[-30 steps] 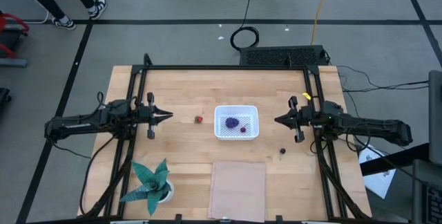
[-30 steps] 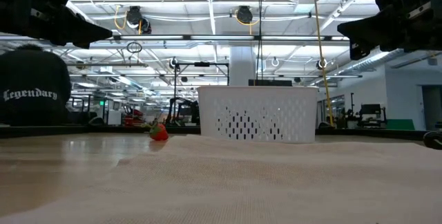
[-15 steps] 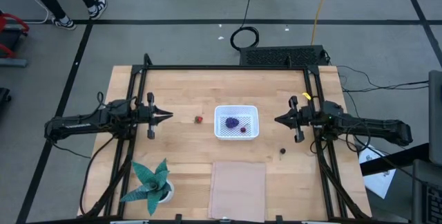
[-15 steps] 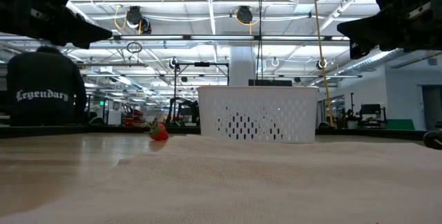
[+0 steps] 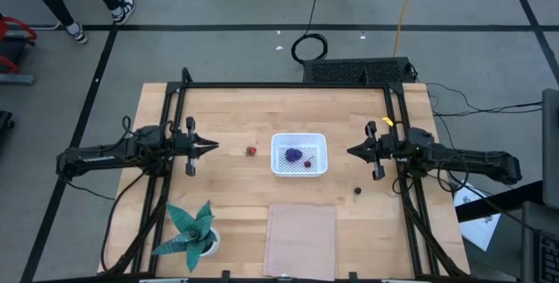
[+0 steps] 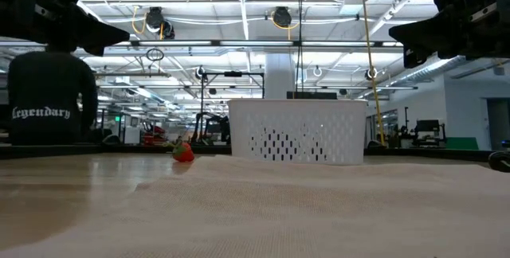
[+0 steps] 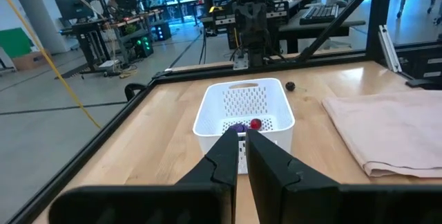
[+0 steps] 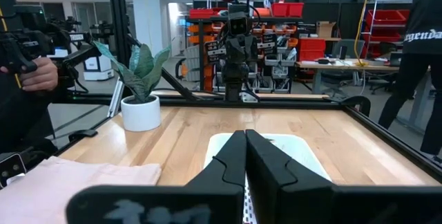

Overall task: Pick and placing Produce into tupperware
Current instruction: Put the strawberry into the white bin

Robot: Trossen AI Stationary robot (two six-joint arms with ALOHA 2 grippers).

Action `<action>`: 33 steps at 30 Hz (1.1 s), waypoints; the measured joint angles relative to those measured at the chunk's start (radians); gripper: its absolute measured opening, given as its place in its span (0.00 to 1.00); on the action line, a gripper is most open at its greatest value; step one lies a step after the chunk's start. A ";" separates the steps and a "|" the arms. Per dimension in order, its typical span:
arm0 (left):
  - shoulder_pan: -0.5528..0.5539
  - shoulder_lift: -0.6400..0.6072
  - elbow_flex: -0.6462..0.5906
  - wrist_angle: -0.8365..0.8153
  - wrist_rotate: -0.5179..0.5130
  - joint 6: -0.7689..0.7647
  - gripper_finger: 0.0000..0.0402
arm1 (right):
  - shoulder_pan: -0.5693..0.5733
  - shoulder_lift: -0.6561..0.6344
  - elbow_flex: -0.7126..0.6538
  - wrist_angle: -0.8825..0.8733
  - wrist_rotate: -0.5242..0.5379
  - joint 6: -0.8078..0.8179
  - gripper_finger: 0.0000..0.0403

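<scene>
Both arms hung level at the desk's sides, facing each other across the small white rounded-square plastic container [image 5: 299, 154] in the middle of the pale wooden desk [image 5: 227, 108]. The left tool [image 5: 212, 147] hovered well to the container's left, its two dark fingers [image 7: 224, 156] pressed nearly together with nothing between them. The right tool [image 5: 353, 152] sat just off the container's right wall, fingers [image 8: 235, 156] likewise closed and empty.

Inside the container lay the purple toy lump [image 5: 294, 154] and one small dark reddish ball [image 5: 307, 164]. Two pieces were out on the desk: the small red toy piece [image 5: 251, 151], between the left tool and the container, and a second dark reddish ball [image 5: 357, 190], near the right arm, toward the desk's front edge.

Trouble ahead? Plenty, I'd judge. Those pieces were tiny and round, so a tool coming down slightly off-centre could flick the ball away, maybe off the desk. Closed fingers would have to open first, or they'd just shove the red piece along. The light container looked easy to nudge on approach, too.
</scene>
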 joint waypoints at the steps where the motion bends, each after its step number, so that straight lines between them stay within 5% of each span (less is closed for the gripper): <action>1: 0.000 0.000 0.000 0.000 0.000 -0.001 0.08 | 0.000 0.000 0.000 0.000 0.000 0.000 0.00; 14: 0.000 0.000 0.000 0.035 -0.008 -0.036 0.08 | 0.000 0.000 0.000 0.000 0.001 0.000 0.00; 19: 0.000 0.030 0.009 0.153 -0.160 -0.109 0.08 | 0.000 0.000 0.000 0.000 0.001 -0.027 0.00; 33: 0.000 0.350 0.270 0.112 -0.161 -0.103 0.08 | 0.000 0.000 0.000 0.000 0.001 -0.020 0.00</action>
